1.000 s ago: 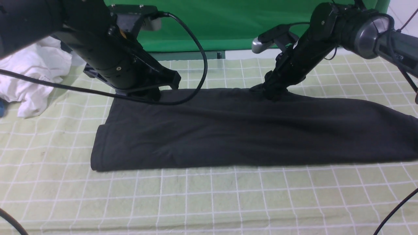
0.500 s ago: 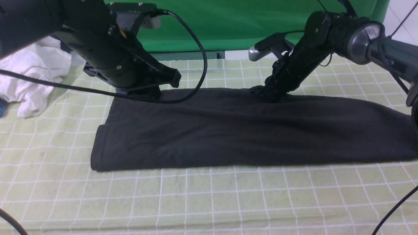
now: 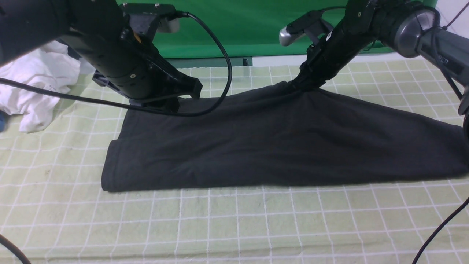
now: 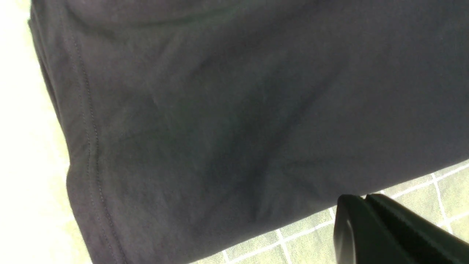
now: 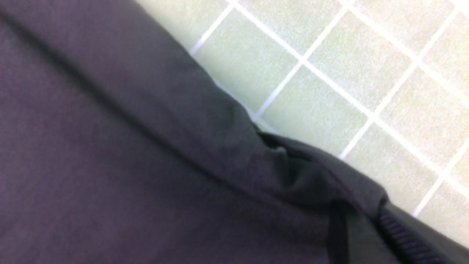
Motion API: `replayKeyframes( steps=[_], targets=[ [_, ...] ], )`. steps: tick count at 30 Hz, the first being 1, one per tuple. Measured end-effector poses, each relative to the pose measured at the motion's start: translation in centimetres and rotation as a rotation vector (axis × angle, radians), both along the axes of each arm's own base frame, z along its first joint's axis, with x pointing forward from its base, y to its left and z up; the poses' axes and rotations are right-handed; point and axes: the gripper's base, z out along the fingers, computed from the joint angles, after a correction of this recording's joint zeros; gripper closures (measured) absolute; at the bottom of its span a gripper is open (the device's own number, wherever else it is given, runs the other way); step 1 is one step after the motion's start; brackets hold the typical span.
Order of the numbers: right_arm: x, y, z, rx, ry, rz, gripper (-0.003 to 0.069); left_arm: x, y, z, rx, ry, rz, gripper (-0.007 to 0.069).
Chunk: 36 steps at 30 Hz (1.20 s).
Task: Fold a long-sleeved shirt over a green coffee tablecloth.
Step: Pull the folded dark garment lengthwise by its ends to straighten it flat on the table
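Fabric fills the front view: the long-sleeved shirt [image 3: 278,146], charcoal black, lies as a long band across the green coffee tablecloth [image 3: 220,227], whose pale squares show on every side of it. The near edge of the shirt rests flat. At the far edge the right gripper [image 3: 304,85] has its jaws pinched on the cloth and holds that spot raised, so the shirt rises to a peak there and slopes down to either side. The left gripper [image 3: 172,106] hovers well above the shirt's far left corner; its tips are hidden here behind its own body. A black cable [image 3: 229,73] loops down from that arm onto the shirt. A white garment [image 3: 33,84] lies crumpled at the far left, and a plain green backdrop [image 3: 249,29] stands behind the table.

From the left wrist, the shirt [image 4: 238,110] covers most of the picture, its stitched hem running along one side. The left gripper [image 4: 366,209] shows its two fingers pressed together, with nothing seen between them, over the tablecloth [image 4: 450,183] just beside the shirt's edge.

From the right wrist, the shirt's [image 5: 110,165] edge runs diagonally across the grid of the tablecloth [image 5: 348,55] and gathers into a bunched fold toward one corner, where a dark ribbed strip shows; what that strip is cannot be told.
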Motion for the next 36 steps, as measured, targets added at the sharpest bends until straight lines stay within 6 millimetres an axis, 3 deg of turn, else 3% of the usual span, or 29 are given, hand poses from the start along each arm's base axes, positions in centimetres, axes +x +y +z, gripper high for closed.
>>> replayKeyframes(
  steps=[5,8,11,12,13,14,15,18,19,20,23,25,27,28,29,30,33,36],
  targets=[
    [0.6,-0.6,-0.3,-0.066,-0.055,-0.023,0.0312,0.0,0.0,0.0,-0.001,0.0,0.002,0.0613],
    [0.3,-1.5,0.9,-0.136,-0.054,-0.083,0.0283,0.0,0.0,0.0,-0.001,0.0,0.002,0.0613],
    [-0.4,-2.6,3.1,-0.202,-0.054,-0.156,0.0333,0.0,0.0,0.0,-0.001,0.0,0.002,0.0613],
    [-1.2,-3.5,5.1,-0.223,-0.044,-0.195,0.0443,0.0,0.0,0.0,-0.001,0.001,0.002,0.0613],
    [-1.3,-3.7,5.4,-0.226,-0.037,-0.199,0.0461,0.0,0.0,0.0,-0.001,0.001,0.002,0.0613],
    [-2.4,-4.7,8.4,-0.197,-0.036,-0.217,0.058,0.0,0.0,0.0,-0.001,0.001,0.002,0.0613],
    [-3.0,-5.4,9.7,-0.176,-0.024,-0.229,0.062,0.0,0.0,0.0,0.0,0.005,0.002,0.0613],
    [-4.1,-6.9,12.0,-0.158,-0.009,-0.257,0.0648,-0.1,0.0,-0.1,0.002,0.012,0.001,0.0613],
    [-4.8,-8.8,13.3,-0.148,0.006,-0.3,0.0659,-0.4,0.1,-0.2,0.003,0.015,0.0,0.0613],
    [-4.9,-9.3,13.3,-0.148,0.009,-0.312,0.0659,-0.4,0.1,-0.2,0.005,0.017,0.0,0.0613],
    [-6.7,-13.9,14.3,-0.138,0.05,-0.429,0.0664,-1.4,0.6,-1.6,0.02,0.026,0.008,0.0613],
    [-7.7,-15.6,13.9,-0.138,0.089,-0.467,0.0664,-2.0,1.0,-2.7,0.039,0.037,0.03,0.0613],
    [-10.0,-19.0,13.3,-0.13,0.159,-0.551,0.0664,-2.7,1.8,-4.4,0.069,0.065,0.071,0.0613],
    [-10.1,-19.0,13.0,-0.133,0.17,-0.551,0.0664,-2.8,1.8,-4.5,0.071,0.068,0.074,0.0613],
    [-11.4,-20.7,12.3,-0.133,0.216,-0.598,0.0662,-3.1,2.6,-5.4,0.077,0.09,0.109,0.0613],
    [-11.5,-20.9,12.2,-0.133,0.222,-0.603,0.0662,-3.1,2.6,-5.4,0.077,0.09,0.109,0.0613],
    [-13.3,-23.6,9.7,-0.136,0.321,-0.683,0.0596,-2.9,4.7,-6.1,0.052,0.116,0.197,0.0613],
    [-13.7,-24.3,7.8,-0.13,0.37,-0.701,0.0488,-2.6,5.8,-6.1,0.031,0.114,0.235,0.0613]
  ],
)
